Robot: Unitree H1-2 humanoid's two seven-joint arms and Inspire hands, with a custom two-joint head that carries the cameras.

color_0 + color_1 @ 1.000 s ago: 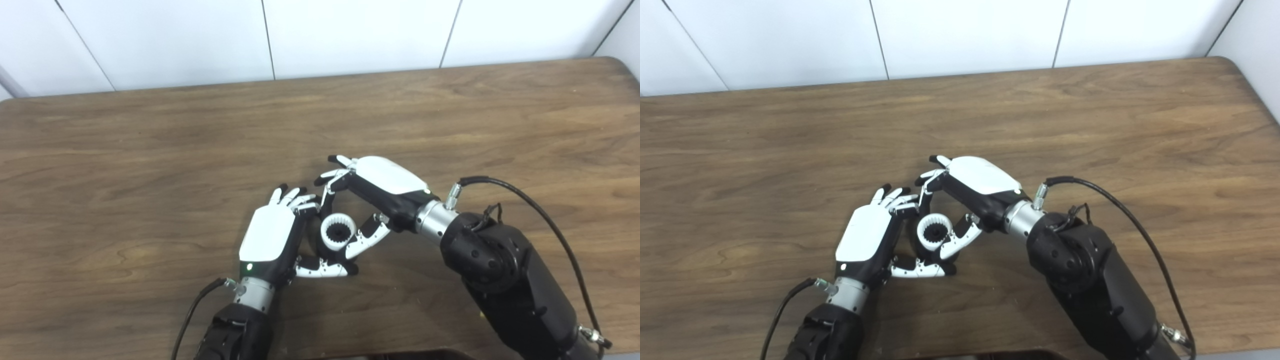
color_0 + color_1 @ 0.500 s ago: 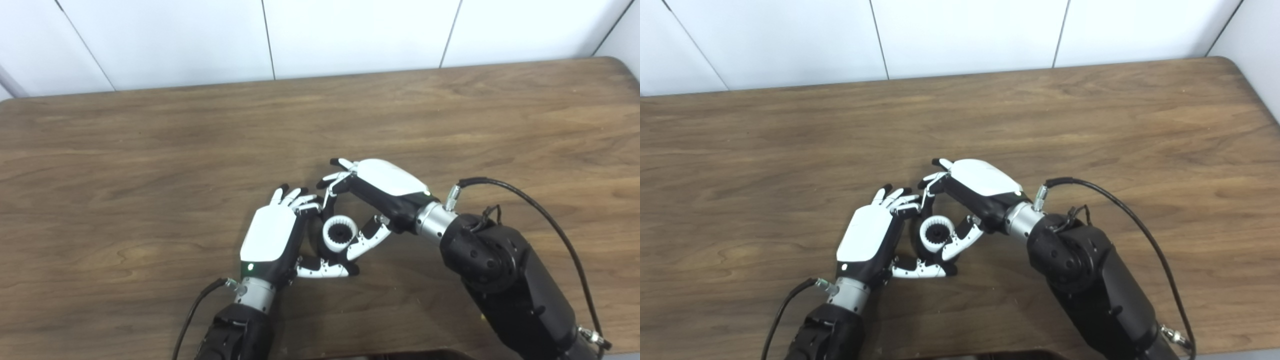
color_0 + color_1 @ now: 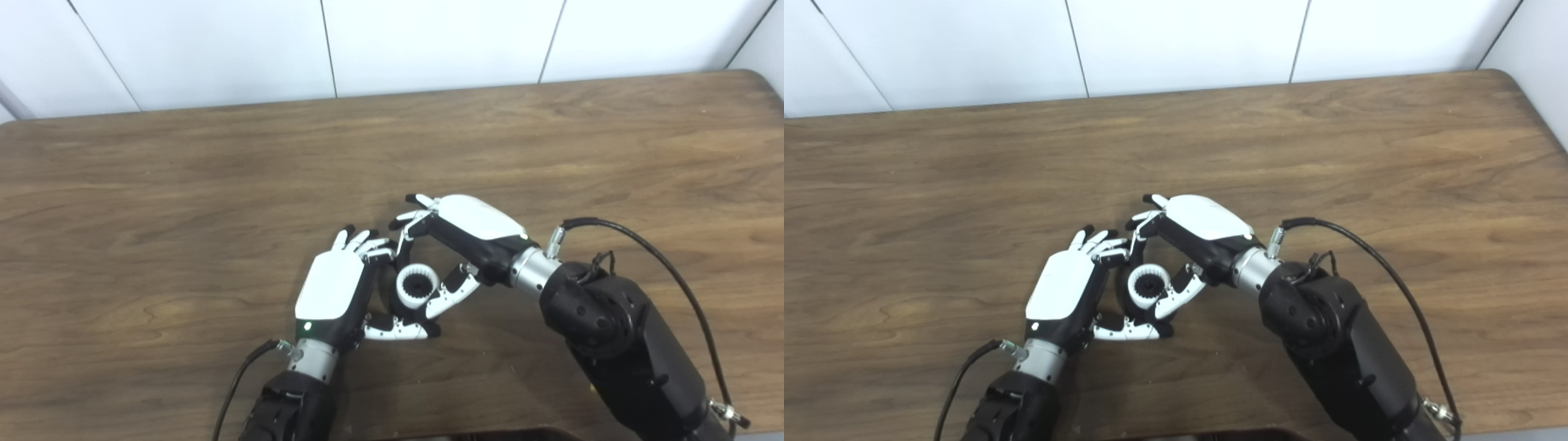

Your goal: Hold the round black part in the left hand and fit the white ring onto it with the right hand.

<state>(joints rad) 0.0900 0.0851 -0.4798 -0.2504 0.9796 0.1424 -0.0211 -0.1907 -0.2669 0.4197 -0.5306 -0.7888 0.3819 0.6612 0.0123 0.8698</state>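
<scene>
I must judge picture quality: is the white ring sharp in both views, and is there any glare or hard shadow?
Left eye view: the ring is fairly sharp, its inner teeth visible; soft shadow under both hands, no hard one. Right eye view: same sharpness; the white back of the right hand is bright but not blown out; the table has only a mild sheen.

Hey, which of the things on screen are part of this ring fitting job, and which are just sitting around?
Part of the job:
- white ring, toothed inside, between the two hands
- round black part, seen through the ring's opening
- left hand, cupped beside them
- right hand, fingers at the ring

Just there:
- wooden table
- white wall panels
</scene>
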